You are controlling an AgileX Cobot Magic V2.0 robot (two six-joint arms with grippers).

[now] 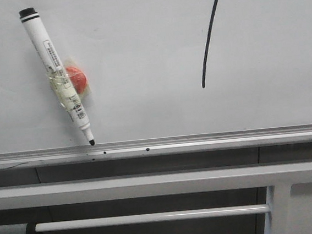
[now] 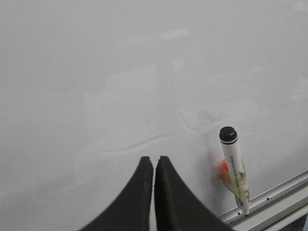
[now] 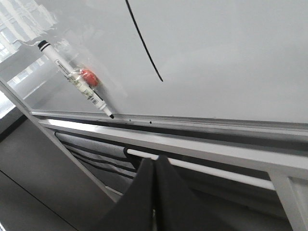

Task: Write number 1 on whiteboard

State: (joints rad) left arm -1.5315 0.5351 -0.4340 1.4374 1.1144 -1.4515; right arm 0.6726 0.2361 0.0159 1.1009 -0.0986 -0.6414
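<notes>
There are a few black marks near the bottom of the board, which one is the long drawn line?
The number 1, the slanted stroke up on the whiteboard, right of the marker pen. The others are just small black dots on the silver rail.

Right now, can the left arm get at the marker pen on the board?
Probably yes. The marker pen sits alone on the whiteboard, tip by the rail, nothing between it and the left gripper. The fingers are shut, so they'd need opening first.
</notes>
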